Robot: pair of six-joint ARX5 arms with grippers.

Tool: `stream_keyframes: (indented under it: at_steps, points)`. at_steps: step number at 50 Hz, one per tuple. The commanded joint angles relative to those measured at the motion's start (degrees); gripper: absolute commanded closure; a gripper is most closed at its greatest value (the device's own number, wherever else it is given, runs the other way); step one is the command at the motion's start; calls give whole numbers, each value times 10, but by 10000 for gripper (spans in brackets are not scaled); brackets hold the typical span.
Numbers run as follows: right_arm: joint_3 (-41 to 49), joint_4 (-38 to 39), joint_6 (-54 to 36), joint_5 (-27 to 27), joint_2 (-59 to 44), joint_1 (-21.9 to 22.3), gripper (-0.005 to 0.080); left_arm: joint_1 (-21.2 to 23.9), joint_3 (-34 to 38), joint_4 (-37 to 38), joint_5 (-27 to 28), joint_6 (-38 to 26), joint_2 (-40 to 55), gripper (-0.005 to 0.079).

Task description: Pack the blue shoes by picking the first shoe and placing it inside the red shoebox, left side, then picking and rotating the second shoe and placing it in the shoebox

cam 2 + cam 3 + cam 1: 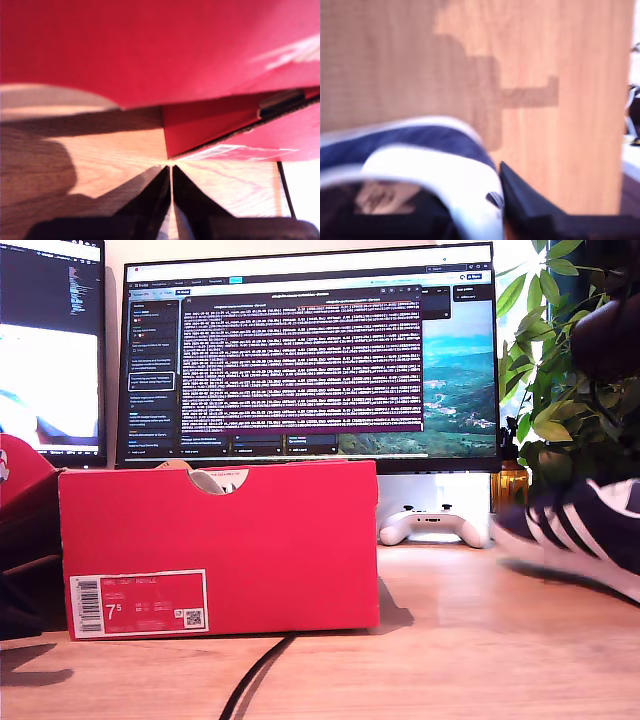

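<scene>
The red shoebox [220,545] stands on the wooden table at the exterior view's left, its notch and white "7.5" label facing the camera. Something pale shows through the notch; I cannot tell what it is. One blue shoe [580,525] with white stripes hangs tilted above the table at the exterior view's right, blurred. My second gripper [495,192] is shut on that blue shoe [420,150] at its white-lined collar, one dark finger [525,205] outside it. My first gripper [171,175] is shut on nothing, low over the table and facing the red shoebox [200,125].
A red lid [20,475] leans at the exterior view's left edge over a dark shape. A black cable [255,675] runs along the table in front of the box. Behind stand a monitor [310,360], a white game controller [435,525] and a plant [560,370].
</scene>
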State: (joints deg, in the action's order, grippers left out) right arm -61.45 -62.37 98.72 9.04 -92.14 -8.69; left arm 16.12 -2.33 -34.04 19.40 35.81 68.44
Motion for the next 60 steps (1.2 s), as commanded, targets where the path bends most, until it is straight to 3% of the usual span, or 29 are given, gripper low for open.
stream_keyframes:
  at_steps: [1,6,20,36,52,60]
  points:
    - [12,-2,2,-4,-3,3,761,2,11,2,0,-2,2,764]
    - [3,-1,-15,-3,-2,9,761,2,11,2,0,-2,2,764]
    - [-61,-1,-173,6,-2,23,761,2,11,2,0,-2,2,764]
    - [-184,-2,-496,22,-2,24,762,2,11,2,0,-2,2,764]
    - [-325,52,-822,-176,-2,28,762,2,11,2,0,-2,2,764]
    - [-381,96,-979,-242,-2,14,762,2,11,2,0,-2,2,764]
